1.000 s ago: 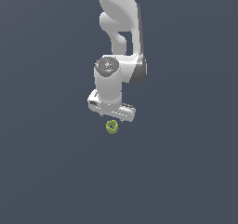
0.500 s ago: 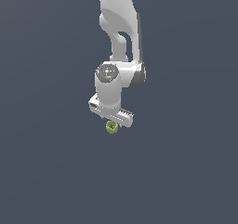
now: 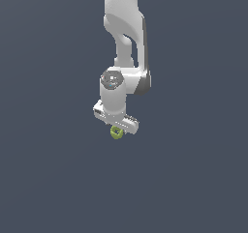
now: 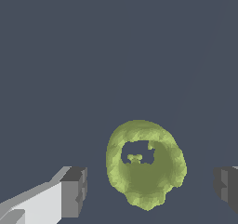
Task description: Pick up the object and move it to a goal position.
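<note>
The object [image 4: 146, 165] is a small yellow-green lumpy ring with a hollow centre. In the wrist view it lies between my two fingertips, with a clear gap on each side. One dark fingertip pad [image 4: 74, 192] and the other pad [image 4: 227, 186] stand wide apart. My gripper [image 4: 149, 188] is open. In the exterior view the object [image 3: 116, 132] shows just under the white hand, and the gripper [image 3: 117, 129] sits directly over it with its fingers mostly hidden by the hand.
A plain dark grey-blue ground [image 3: 193, 179] fills both views. The white arm [image 3: 125, 29] rises from the hand toward the exterior view's upper edge.
The hand has sunk slightly toward the object, which has stayed where it was.
</note>
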